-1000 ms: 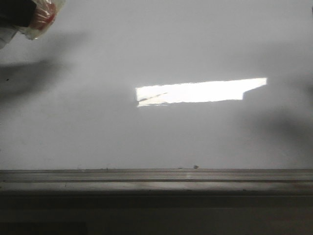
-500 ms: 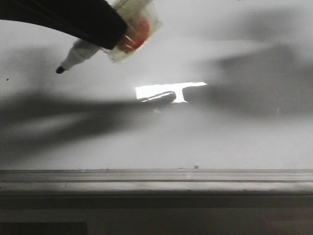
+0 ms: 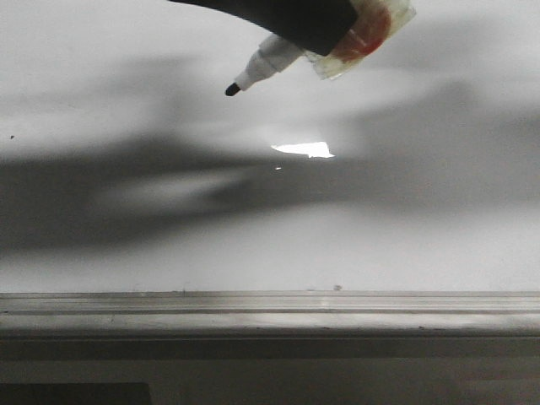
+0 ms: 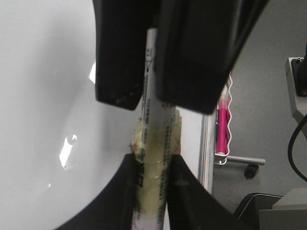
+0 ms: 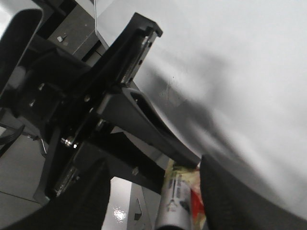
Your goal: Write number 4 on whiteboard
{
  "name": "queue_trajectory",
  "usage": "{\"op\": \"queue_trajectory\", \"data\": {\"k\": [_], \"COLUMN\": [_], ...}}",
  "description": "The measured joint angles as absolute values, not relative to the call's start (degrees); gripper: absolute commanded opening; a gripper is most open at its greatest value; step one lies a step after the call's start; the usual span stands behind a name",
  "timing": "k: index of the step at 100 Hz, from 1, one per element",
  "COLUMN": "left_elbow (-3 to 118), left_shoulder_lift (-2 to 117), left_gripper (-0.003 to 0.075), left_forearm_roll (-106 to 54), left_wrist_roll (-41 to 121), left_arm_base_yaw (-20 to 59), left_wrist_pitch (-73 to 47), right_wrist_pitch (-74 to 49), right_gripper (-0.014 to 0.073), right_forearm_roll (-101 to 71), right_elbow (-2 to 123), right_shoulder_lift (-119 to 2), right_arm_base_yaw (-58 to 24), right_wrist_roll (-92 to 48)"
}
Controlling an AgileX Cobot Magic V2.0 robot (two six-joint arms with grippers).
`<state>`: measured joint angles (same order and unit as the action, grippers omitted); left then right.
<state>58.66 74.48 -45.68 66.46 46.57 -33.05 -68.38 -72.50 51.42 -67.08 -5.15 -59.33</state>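
- Shifted rightward across the front view since half a second earlier: black gripper finger point(image 3: 287, 18) and the white marker pen with black tip point(image 3: 257, 72), previously at upper left, now top centre.
- Noted marker tip pointing down-left, apart from the glossy white-grey whiteboard point(image 3: 422, 236); contact with the surface not seen.
- Found clear yellowish tape with a red patch point(image 3: 363, 38) wrapped around the marker body beside the finger.
- Observed bright light reflection point(image 3: 302, 149) reduced to a small patch, with broad dark shadows spread over the board on either side.
- Recorded grey metal ledge point(image 3: 270, 308) running along the board's near edge.
- Found no number 4 on the board; only tiny dark specks visible.
- Left gripper point(image 4: 153, 167): fingers pressed onto the taped marker barrel point(image 4: 156, 143), pinching it.
- Right gripper point(image 5: 153, 201): fingers either side of the same marker point(image 5: 175, 201); whether pressed against it could not be determined.
- Noted pink object in a white wire holder point(image 4: 223, 124) beyond the board edge.
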Motion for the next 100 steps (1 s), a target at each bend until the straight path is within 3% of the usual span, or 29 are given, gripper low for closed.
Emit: {"op": "queue_trajectory", "data": {"k": [27, 60, 68, 79, 94, 100], "left_elbow": [61.36, 61.58, 61.58, 61.81, 62.63, 62.77], "left_shoulder_lift": [74.85, 74.85, 74.85, 74.85, 74.85, 74.14], "left_gripper": [-0.002, -0.002, -0.0007, 0.0112, 0.0398, 0.0447], "left_forearm_roll": [-44.09, -43.08, -43.08, -42.88, -42.55, -42.78], "left_wrist_roll": [66.46, 66.34, 66.21, 66.1, 66.3, 66.34], "left_arm_base_yaw": [46.69, 46.69, 46.69, 46.69, 46.69, 46.69], "left_wrist_pitch": [-33.57, -34.71, -34.6, -34.73, -34.74, -34.0], "right_wrist_pitch": [-68.39, -67.16, -67.07, -67.02, -67.53, -68.03], "right_gripper": [0.0339, -0.0036, -0.0071, -0.0071, -0.007, -0.0062], "right_forearm_roll": [-71.67, -69.97, -69.8, -69.8, -69.8, -69.57], "right_elbow": [51.52, 51.52, 51.52, 51.52, 51.52, 51.52], "right_shoulder_lift": [-67.08, -67.08, -67.08, -67.08, -67.08, -67.08], "right_arm_base_yaw": [-5.28, -5.28, -5.28, -5.28, -5.28, -5.28], "right_wrist_roll": [-59.36, -59.56, -59.64, -59.69, -59.69, -59.69]}}
